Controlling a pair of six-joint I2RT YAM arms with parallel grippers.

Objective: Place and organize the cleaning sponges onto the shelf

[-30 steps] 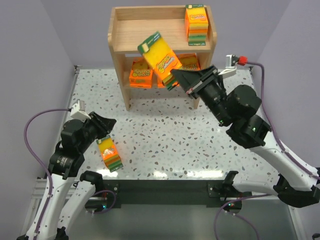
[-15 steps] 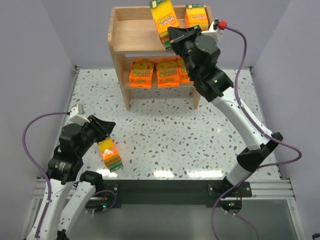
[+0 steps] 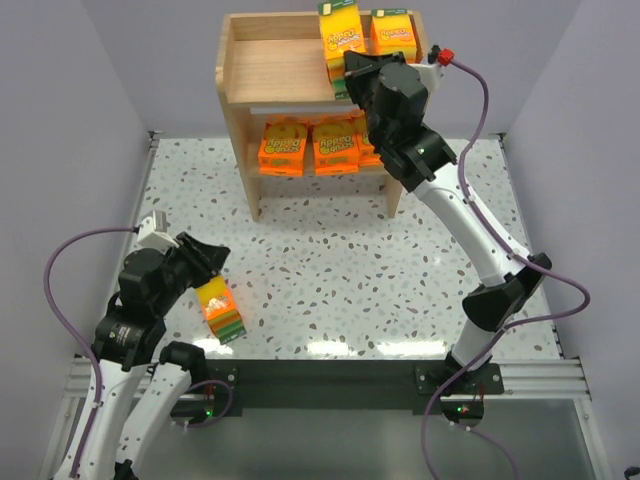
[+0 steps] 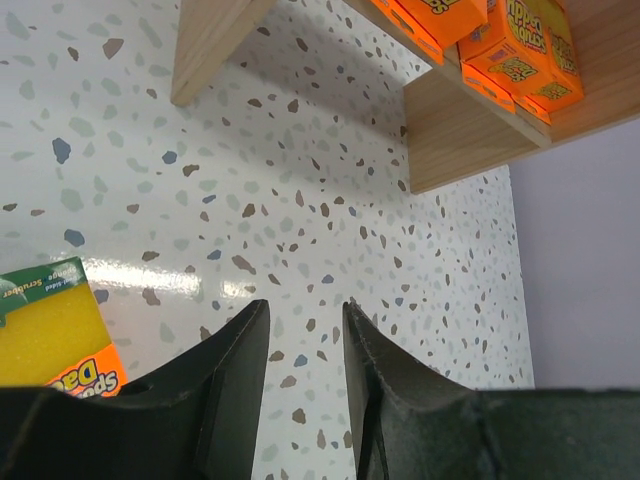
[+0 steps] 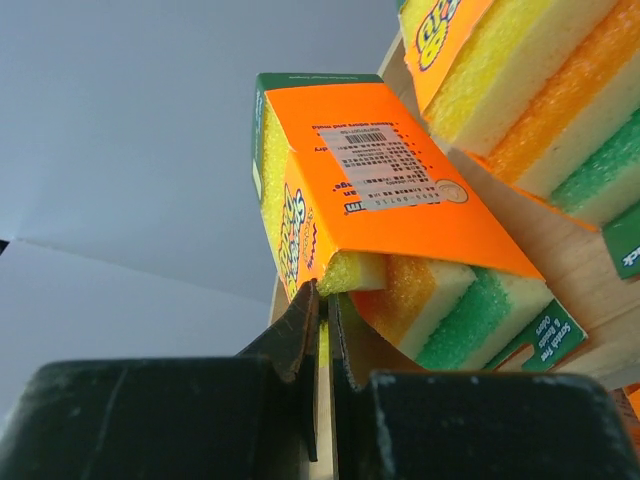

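The wooden shelf (image 3: 270, 70) stands at the far side of the table. My right gripper (image 3: 349, 74) is shut on the lower edge of a yellow-and-green sponge pack (image 3: 340, 33) and holds it over the top tier, close beside another stack (image 3: 393, 35). In the right wrist view the gripper (image 5: 322, 290) pinches the held pack (image 5: 390, 190) at its label edge. Three flat orange packs (image 3: 283, 147) stand on the lower tier, one partly hidden by the arm. A third thick pack (image 3: 219, 307) lies on the table by my open, empty left gripper (image 3: 205, 262).
In the left wrist view the open gripper (image 4: 303, 310) hovers over the speckled table (image 4: 300, 200), with the loose pack (image 4: 55, 330) at its left and the shelf's lower tier (image 4: 460, 130) ahead. Purple walls enclose the table.
My right arm has carried its pack across to the top tier, next to the stack there. The left arm has barely moved.
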